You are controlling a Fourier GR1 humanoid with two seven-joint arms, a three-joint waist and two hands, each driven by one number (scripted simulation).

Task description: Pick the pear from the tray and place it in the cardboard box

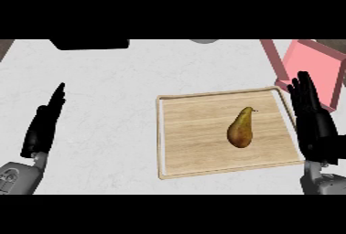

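A brownish pear (241,129) is seen lying on its side on the wooden tray (196,141), right of the tray's middle, with its stem end pointed toward the far edge and neither hand touching it. The tray is set on the pale marbled counter (108,87), right of centre. A pink box (312,64), open at the top, is placed just beyond the tray's far right corner; whether the two touch cannot be told, since the right hand lies across that spot. The right hand (312,119) is held open, fingers straight and pointing away from the robot, along the tray's right rim, near the pear but apart from it. The left hand (42,128) is likewise open, seen edge-on with fingers straight, well apart from the tray at the view's left. A black object (89,44) is cut off at the view's top edge, left of centre, and a small grey shape (202,40) is glimpsed to its right.
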